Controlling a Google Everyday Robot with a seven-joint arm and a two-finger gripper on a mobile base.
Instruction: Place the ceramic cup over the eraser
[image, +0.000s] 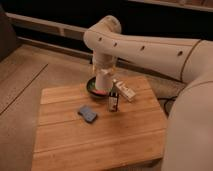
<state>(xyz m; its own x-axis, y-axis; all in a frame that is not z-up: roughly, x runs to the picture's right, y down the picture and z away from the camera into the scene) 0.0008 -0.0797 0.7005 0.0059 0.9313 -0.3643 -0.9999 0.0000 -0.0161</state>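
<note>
My gripper (103, 69) pinches the ceramic cup (104, 81) above the green bowl (91, 90), just beside the eraser (113, 101) on the bench (100, 145); lowered off-centre, its rim could topple that upright block.

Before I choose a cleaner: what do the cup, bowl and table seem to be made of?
The ceramic cup, held by the end effector over the bowl: smooth plain white, probably ceramic. Bowl: dark green, smooth rim; glazed ceramic or plastic, can't tell. The table: wood, showing plank seams and grain.
</note>
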